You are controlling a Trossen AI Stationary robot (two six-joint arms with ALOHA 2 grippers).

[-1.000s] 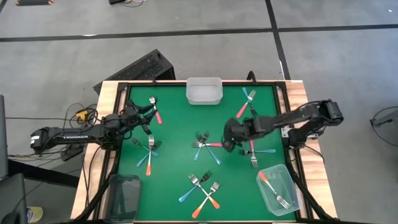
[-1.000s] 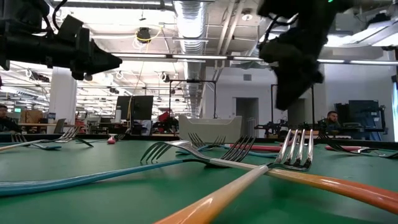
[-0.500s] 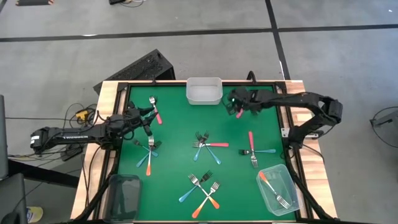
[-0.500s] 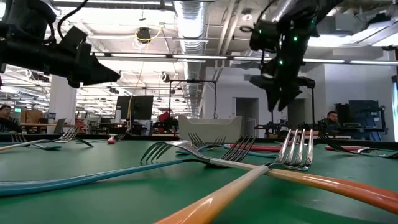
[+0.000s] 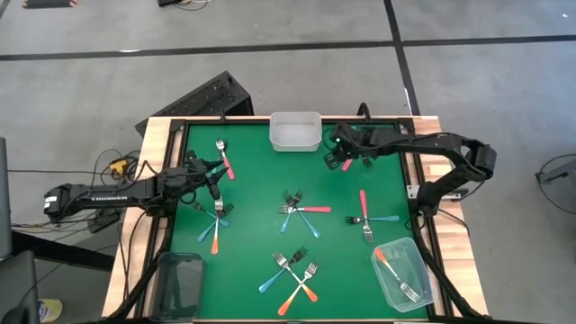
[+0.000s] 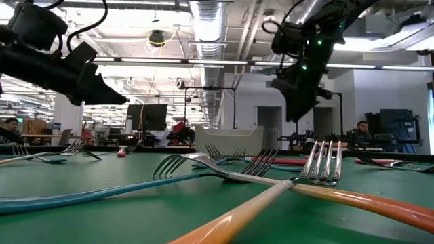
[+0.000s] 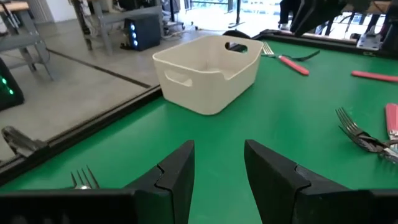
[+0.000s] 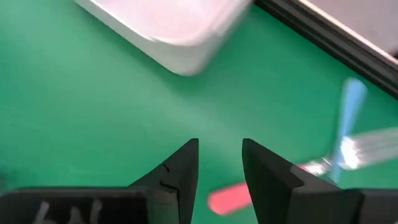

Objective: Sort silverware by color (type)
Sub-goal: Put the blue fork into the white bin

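Small forks with blue, pink or orange handles lie flat on the green mat (image 5: pixel 261 180) in crossed clusters: one at the centre (image 5: pixel 295 207), one at the left (image 5: pixel 216 216), one near the front (image 5: pixel 292 274) and one at the right (image 5: pixel 364 214). My right gripper (image 5: pixel 339 153) hovers open above the far-right forks, a pink handle (image 8: pixel 227 199) and a blue one (image 8: pixel 349 118), with nothing between its fingers. My left gripper (image 5: pixel 214 173) stands open above the mat's left side, close to a single pink fork (image 5: pixel 223 158), and faces the white bin (image 7: pixel 208 71).
A white bin (image 5: pixel 295 131) stands at the far edge's middle. A clear container (image 5: pixel 402 274) at the near right holds an orange-handled fork. A dark container (image 5: pixel 180 283) sits at the near left. A raised black frame (image 5: pixel 409 193) borders the mat.
My right gripper has swung from the table's centre to the far right corner, beside the white bin, and has stayed there for the last half second. My left gripper has tipped a little downward. No fork has moved.
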